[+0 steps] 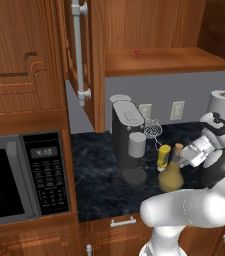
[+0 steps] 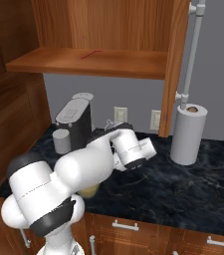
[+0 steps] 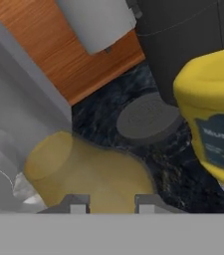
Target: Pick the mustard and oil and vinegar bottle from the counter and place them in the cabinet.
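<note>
Clamping oil and vinegar bottle point(image 1: 171, 175) at its neck, gripper point(image 1: 183, 159) closed, mustard point(image 1: 163, 156) just beside, near surface point(image 1: 96, 175) front edge.

The robot is a glossy white arm point(image 2: 78, 172) built of thick, rounded, tube-like segments. Dark charcoal bands ring its joints, the broadest one wrapping the big elbow-like bulge and another circling the segment below it. The wrist point(image 1: 219, 131) ends in smaller white housings with black trim and a boxy pale-grey hand block point(image 1: 196, 151). Two small dark grey, square-tipped fingers point(image 3: 76, 203) close the arm off.
</note>
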